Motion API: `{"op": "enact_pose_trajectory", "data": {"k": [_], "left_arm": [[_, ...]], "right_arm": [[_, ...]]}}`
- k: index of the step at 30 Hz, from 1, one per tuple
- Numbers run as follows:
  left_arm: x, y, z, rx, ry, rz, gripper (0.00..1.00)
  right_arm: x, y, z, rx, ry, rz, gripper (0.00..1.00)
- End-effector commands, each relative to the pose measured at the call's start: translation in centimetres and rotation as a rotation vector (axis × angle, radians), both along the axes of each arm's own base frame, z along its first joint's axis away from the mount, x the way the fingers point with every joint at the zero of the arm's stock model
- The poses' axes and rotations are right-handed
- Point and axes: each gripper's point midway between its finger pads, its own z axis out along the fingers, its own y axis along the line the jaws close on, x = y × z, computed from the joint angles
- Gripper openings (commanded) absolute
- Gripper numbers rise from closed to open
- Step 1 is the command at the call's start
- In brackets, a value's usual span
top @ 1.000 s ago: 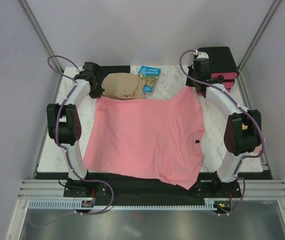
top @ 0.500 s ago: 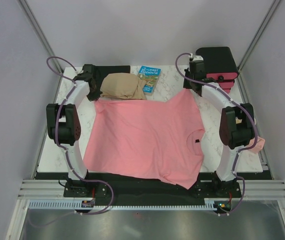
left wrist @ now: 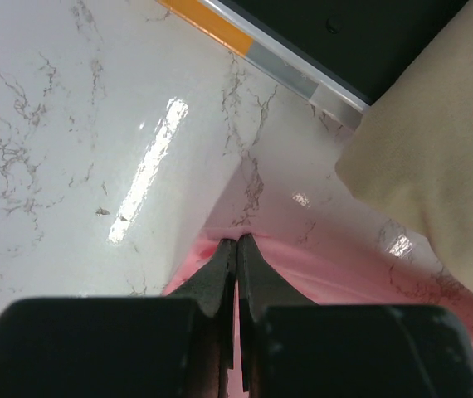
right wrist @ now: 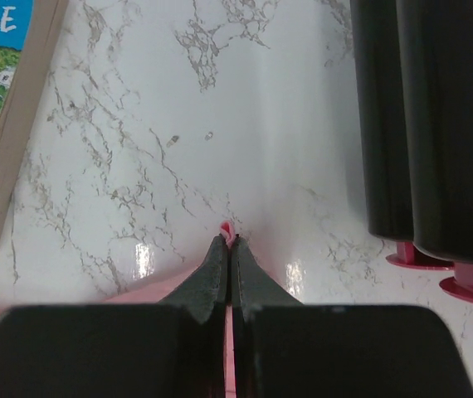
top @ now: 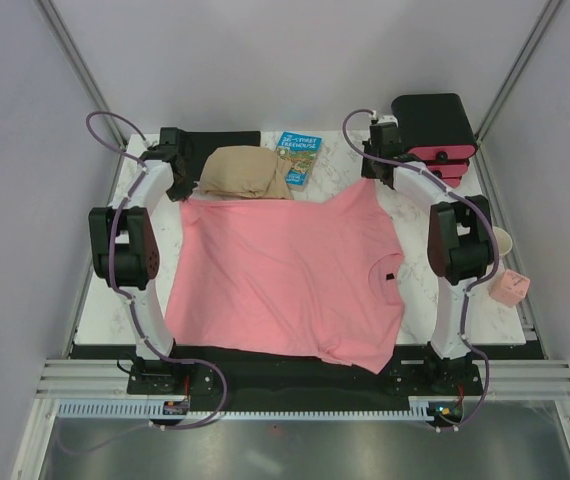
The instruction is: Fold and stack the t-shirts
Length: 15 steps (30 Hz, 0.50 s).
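Observation:
A salmon-pink t-shirt (top: 285, 275) lies spread flat on the marble table, its neck with a small dark label (top: 389, 277) toward the right. My left gripper (top: 179, 194) is at the shirt's far left corner. In the left wrist view it (left wrist: 236, 242) is shut on the pink edge (left wrist: 328, 278). My right gripper (top: 373, 180) is at the far right corner. In the right wrist view it (right wrist: 229, 240) is shut, with a small nub of pink cloth (right wrist: 227, 228) sticking out past the tips.
A folded beige cloth (top: 245, 172) lies just beyond the shirt's far edge, next to a book (top: 297, 155) and a black mat (top: 227, 139). A black box with pink drawer fronts (top: 433, 125) stands at the far right. A pink block (top: 510, 288) and a white cup (top: 502, 240) sit at the right edge.
Both grippers still hold the shirt's far corners, and the right one has moved down. The right arm's elbow swung inward and uncovered the block and the cup at the right edge.

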Motion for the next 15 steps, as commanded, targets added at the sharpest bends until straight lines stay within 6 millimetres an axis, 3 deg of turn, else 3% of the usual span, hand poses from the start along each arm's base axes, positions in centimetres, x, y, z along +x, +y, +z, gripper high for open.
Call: {"op": "enact_pose_trajectory", "data": {"k": [1,8,9,10,11,13,15], "left_arm": [[1.5,0.6,1.2,0.029,-0.037,-0.021,0.02],[1.2,0.2,1.2,0.016,-0.033,-0.033,0.02],[1.3,0.1,1.3,0.011,-0.036,-0.038,0.02],[1.3,-0.1,1.1,0.002,-0.032,-0.048,0.02],[1.4,-0.3,0.7,-0.005,-0.022,-0.056,0.02],[1.5,-0.5,0.5,-0.013,-0.011,-0.069,0.02],[1.4,-0.4,0.5,-0.013,-0.007,-0.052,0.23]], "right_arm": [[2.2,0.7,0.7,-0.01,-0.057,0.0,0.0],[2.1,1.3,1.6,0.0,-0.104,0.012,0.0],[2.1,1.3,1.2,-0.005,-0.091,0.011,0.0],[2.1,1.3,-0.4,-0.019,-0.053,0.015,0.0],[2.8,1.4,0.1,-0.024,-0.06,0.018,0.0],[2.7,1.4,-1.2,-0.03,-0.029,0.018,0.01],[2.7,1.5,-1.5,-0.022,-0.02,0.02,0.19]]}}
